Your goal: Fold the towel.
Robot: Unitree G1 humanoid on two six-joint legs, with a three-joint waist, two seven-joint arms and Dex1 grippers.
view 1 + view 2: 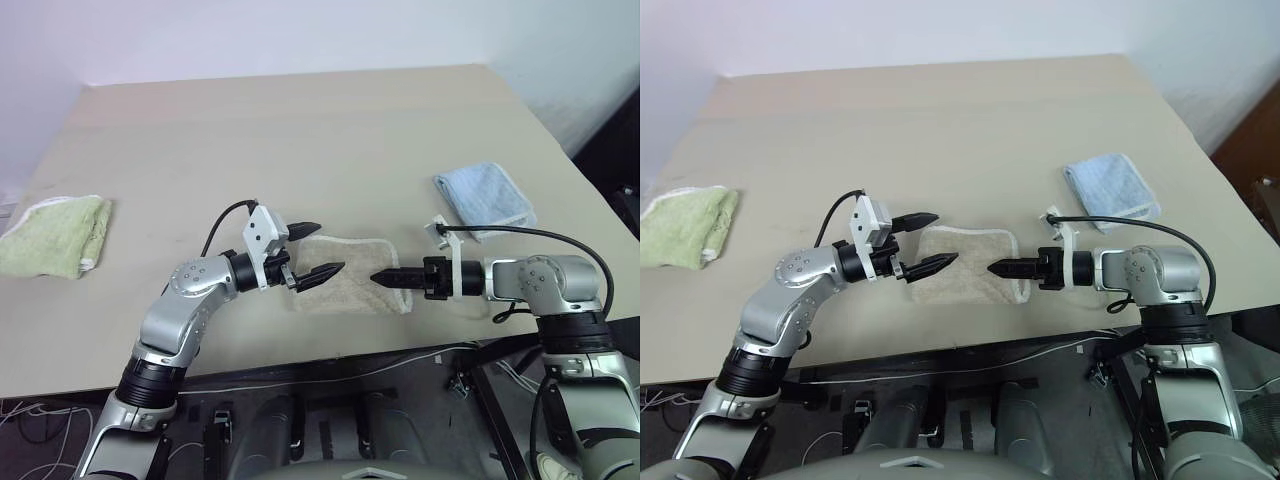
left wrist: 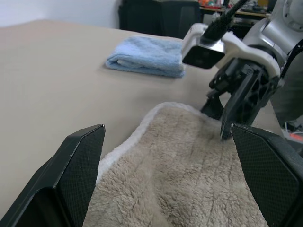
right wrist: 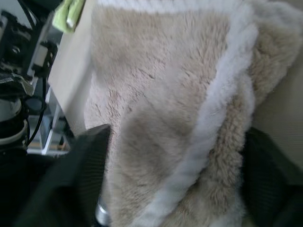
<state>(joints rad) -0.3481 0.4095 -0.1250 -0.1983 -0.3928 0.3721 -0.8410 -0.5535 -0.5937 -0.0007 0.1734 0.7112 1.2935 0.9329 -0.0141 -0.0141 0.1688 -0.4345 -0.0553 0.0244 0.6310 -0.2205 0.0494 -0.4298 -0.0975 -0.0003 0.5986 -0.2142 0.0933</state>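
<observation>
Left eye view: beige towel (image 1: 345,272) lies near the tabletop (image 1: 300,140) front edge, between both end effectors. Left end effector (image 1: 312,252) stands wide at the towel's left edge. Right end effector (image 1: 392,278) reaches over its right edge; its spread cannot be told. A blue towel (image 1: 484,198) and green towel (image 1: 55,235) lie well apart.

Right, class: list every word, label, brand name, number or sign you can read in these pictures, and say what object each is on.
None: no readable text shows anywhere.
Beige towel: plain pile with a white border, no tag or print seen.
Blue towel and green towel: folded, no lettering visible.
Left gripper and right gripper: black fingers on white mounts, no markings legible.
Table: bare surface, unmarked.
</observation>
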